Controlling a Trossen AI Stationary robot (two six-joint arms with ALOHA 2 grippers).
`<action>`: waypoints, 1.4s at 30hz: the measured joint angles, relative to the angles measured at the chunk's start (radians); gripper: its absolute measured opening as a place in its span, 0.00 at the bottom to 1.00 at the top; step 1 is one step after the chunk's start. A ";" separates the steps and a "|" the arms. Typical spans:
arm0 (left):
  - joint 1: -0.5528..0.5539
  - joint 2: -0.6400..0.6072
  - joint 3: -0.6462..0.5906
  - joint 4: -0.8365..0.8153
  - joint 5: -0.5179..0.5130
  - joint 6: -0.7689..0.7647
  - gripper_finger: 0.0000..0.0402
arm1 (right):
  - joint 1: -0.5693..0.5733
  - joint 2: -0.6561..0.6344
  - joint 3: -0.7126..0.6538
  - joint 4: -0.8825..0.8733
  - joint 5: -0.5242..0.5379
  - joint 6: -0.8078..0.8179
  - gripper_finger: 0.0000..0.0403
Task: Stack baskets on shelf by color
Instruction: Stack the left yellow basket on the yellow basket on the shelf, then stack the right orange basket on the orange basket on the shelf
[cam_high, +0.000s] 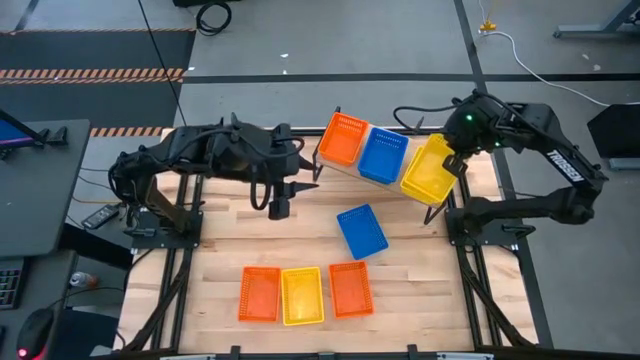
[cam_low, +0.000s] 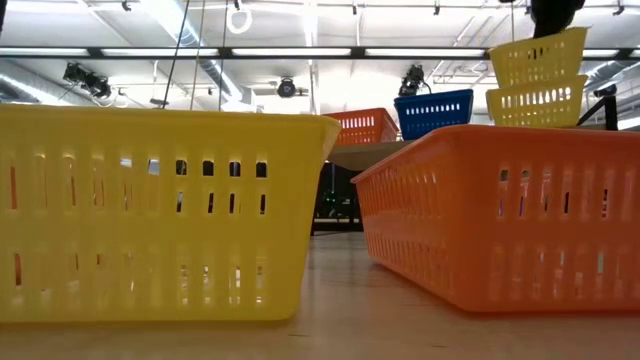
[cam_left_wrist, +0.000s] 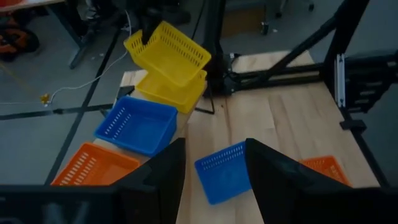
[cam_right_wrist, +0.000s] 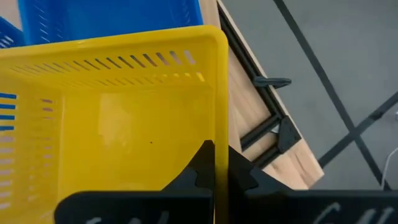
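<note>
Right claw (cam_right_wrist: 214, 163) is clamped on the rim of a yellow basket (cam_high: 432, 166), tilted, directly over a 2nd yellow basket (cam_left_wrist: 171, 93) that sits on the shelf (cam_right_wrist: 239, 87) end nearest that claw. Low view shows the held one partly nested, not seated flat, so I'd call this stack mid-placement.

On the shelf, going away from the right claw: yellow pile, then 1 blue basket (cam_high: 383, 154), then 1 orange basket (cam_high: 343, 138). Whether more lie nested under those 2, I can't tell.

Left on the table (cam_high: 420, 280):
- loose blue basket (cam_high: 361, 231), between the 2 claws, just off the shelf's near edge, skewed
- row of 3 well clear of both claws: orange (cam_high: 260, 294), yellow (cam_high: 302, 295), orange (cam_high: 350, 288), side by side

8 baskets visible in the high view.

Left claw (cam_high: 280, 209) hangs over bare table, fingers apart, holding nothing; the orange one on the shelf is the closest basket to it, at lower left in its wrist view.

Status estimate: under halfway. Done: 1 of each colour on the shelf, 2nd yellow almost down. To do: seat and release the yellow, then move 1 blue, 2 orange and 1 yellow onto their matching piles.
</note>
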 joint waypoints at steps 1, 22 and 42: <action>0.000 0.000 0.000 0.009 0.000 0.000 0.43 | -0.007 0.006 0.000 0.000 0.000 -0.012 0.02; -0.002 -0.021 0.000 0.101 -0.008 -0.055 0.43 | -0.032 0.114 0.000 0.001 -0.031 -0.011 0.14; 0.002 -0.020 0.000 0.078 -0.007 -0.078 0.43 | 0.009 0.109 0.000 0.001 -0.292 0.274 0.39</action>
